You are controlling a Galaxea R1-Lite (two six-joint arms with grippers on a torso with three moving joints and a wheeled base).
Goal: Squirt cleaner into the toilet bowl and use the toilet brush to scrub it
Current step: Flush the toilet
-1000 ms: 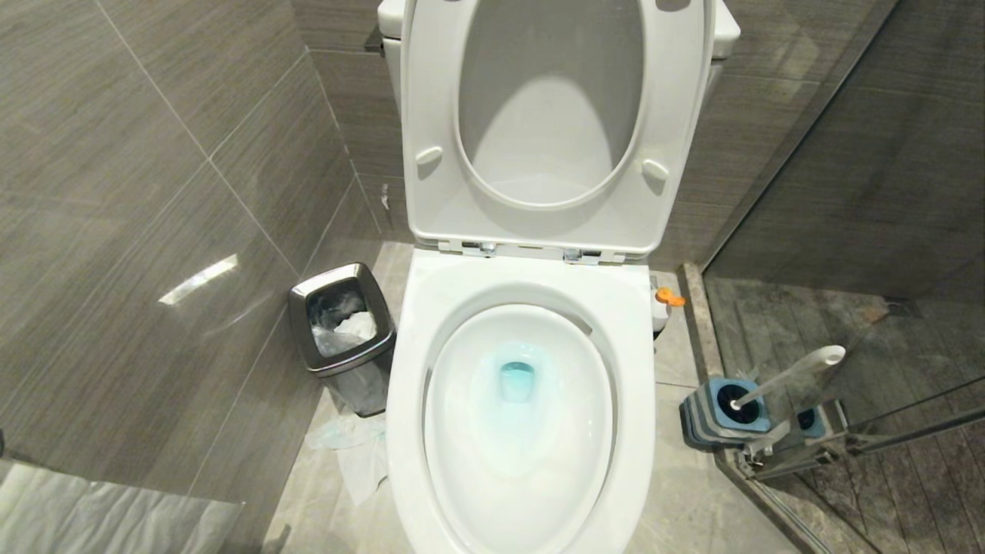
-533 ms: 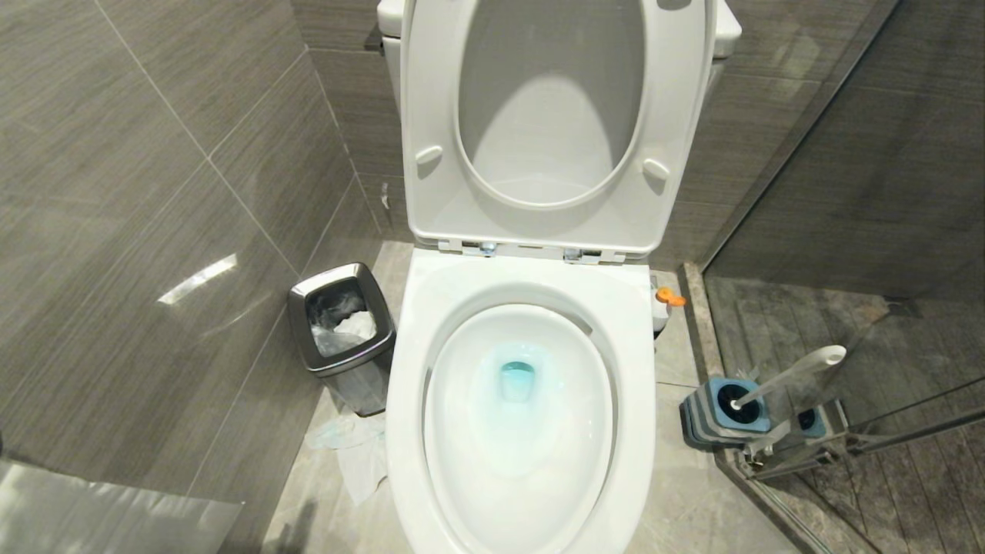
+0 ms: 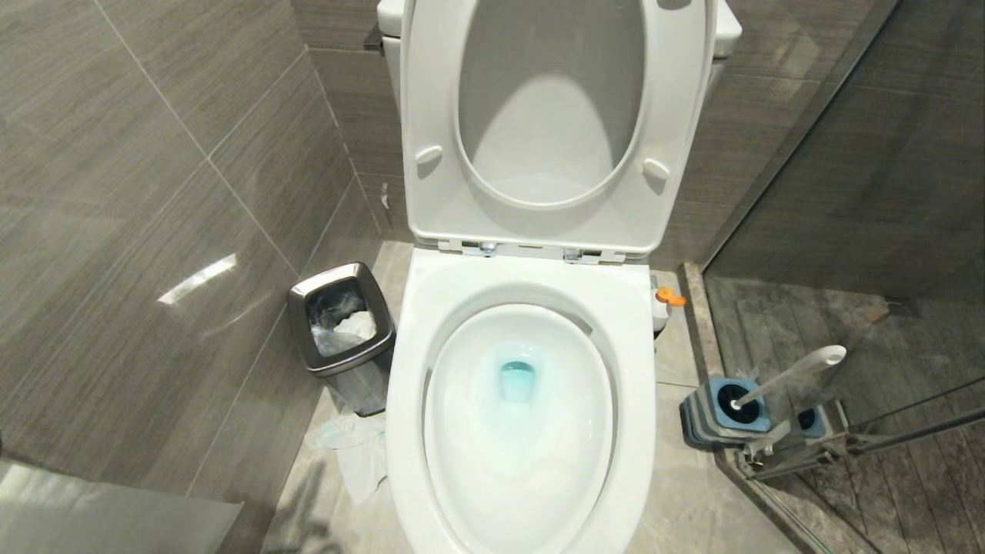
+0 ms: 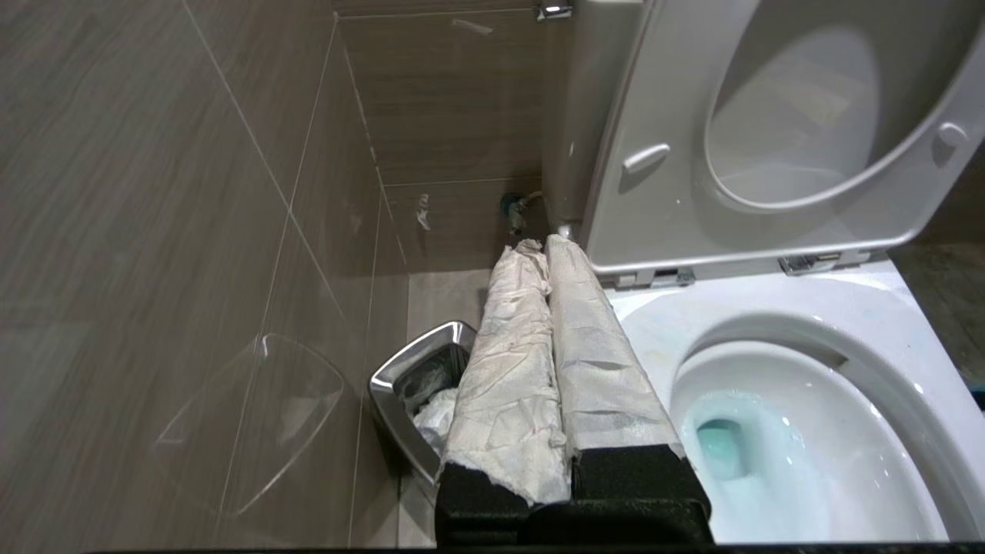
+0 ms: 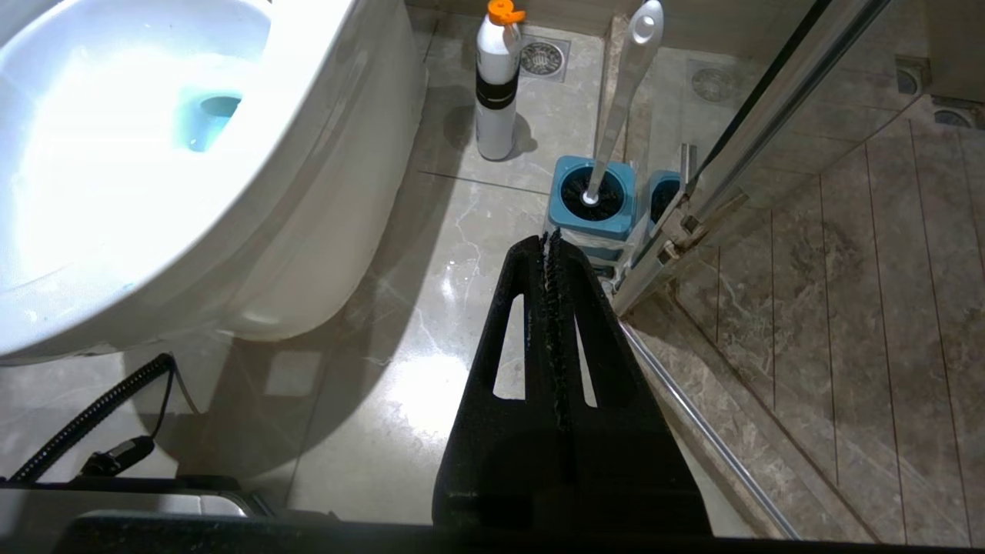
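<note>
The white toilet bowl [image 3: 431, 323] stands in the middle with seat and lid raised, and teal-blue water [image 3: 517, 381] sits in its basin. The cleaner [image 3: 663, 302], a white bottle with an orange cap, is on the floor at the bowl's right rear. The toilet brush [image 3: 785, 377] stands in its blue holder [image 3: 723, 412] to the right. Neither gripper shows in the head view. My left gripper [image 4: 539, 245] is shut and empty, its fingers wrapped in white paper, and it is held nearly level, back from the bowl. My right gripper [image 5: 551, 237] is shut and empty above the floor, short of the holder [image 5: 596, 208], brush [image 5: 623, 85] and cleaner [image 5: 496, 85].
A steel bin [image 3: 342, 331] with crumpled paper stands left of the bowl, against the tiled wall. Loose paper [image 3: 354, 454] lies on the floor before it. A glass shower partition with a metal rail [image 3: 846, 438] closes the right side. A black cable [image 5: 92, 415] of my own shows near my right wrist.
A shadow has spread over the floor at the bowl's lower left in the head view. The bowl, cleaner, brush and bin have not moved.
</note>
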